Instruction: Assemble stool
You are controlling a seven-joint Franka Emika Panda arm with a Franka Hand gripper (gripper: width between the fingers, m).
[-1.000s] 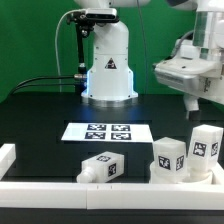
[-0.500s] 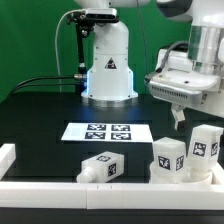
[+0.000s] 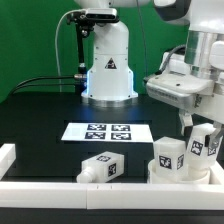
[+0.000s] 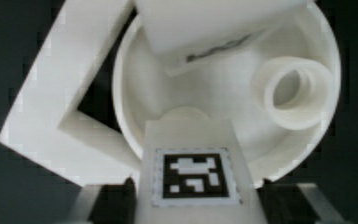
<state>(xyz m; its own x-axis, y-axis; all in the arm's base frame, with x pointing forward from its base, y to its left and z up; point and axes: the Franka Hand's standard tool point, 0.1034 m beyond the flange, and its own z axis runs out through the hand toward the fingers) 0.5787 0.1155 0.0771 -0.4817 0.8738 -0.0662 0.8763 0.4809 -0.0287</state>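
1. Tool (image 3: 190, 124) low at the exterior view's right, fingers (image 4: 126, 206) straddling a tagged stool leg (image 4: 194, 168); clamped or not, cannot tell.
2. Seat (image 4: 247, 80) just under that leg.
3. Bench (image 3: 40, 125) open toward the exterior view's left; rail (image 3: 60, 191) along near edge.

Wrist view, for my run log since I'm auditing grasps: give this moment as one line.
pincer: astride tagged leg, grip unclear | seat: just under that leg | lying leg: away from pincer

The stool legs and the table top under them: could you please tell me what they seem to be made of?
Legs: probably hard plastic, smooth matte white; chunky, evenly coloured blocks with printed black-and-white tags. Table top: black and matte, almost no shine; cloth, board or paint, I cannot tell.
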